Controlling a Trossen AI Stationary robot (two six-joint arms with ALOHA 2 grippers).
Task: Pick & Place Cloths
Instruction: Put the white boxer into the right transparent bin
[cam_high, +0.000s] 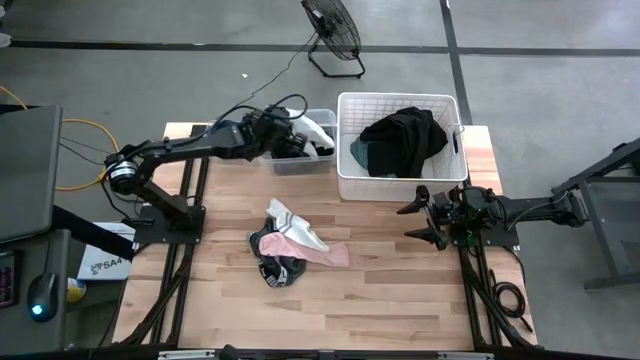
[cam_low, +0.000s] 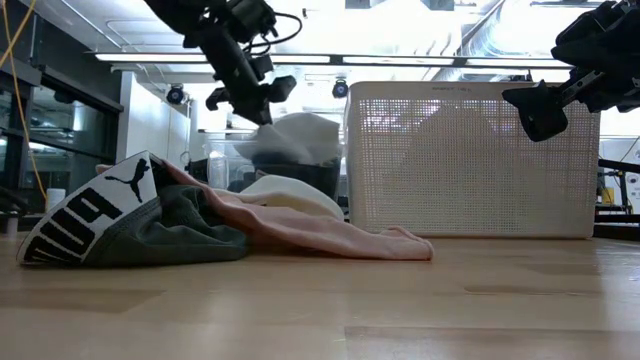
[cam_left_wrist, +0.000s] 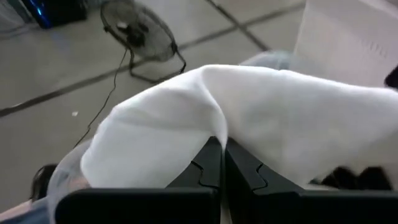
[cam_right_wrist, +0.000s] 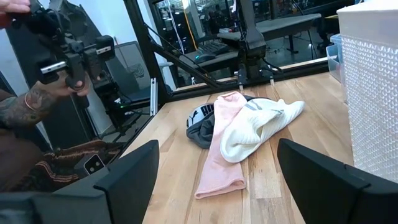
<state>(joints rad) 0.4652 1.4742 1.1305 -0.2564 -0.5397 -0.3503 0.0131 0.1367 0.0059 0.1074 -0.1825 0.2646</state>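
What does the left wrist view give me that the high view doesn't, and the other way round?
Only the left wrist view: a close look at the left gripper shut on the white cloth, which drapes over its fingers.

Only the high view: the whole table, the cloth pile mid-table, the dark cloths inside the white basket, the clear bin, and the right gripper open beside the basket.

Both: the white cloth held over the bin, the basket, and the floor fan.

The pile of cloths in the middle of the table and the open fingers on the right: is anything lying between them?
Nothing. In the high view only bare wooden table separates the pile of cloths from the right gripper.
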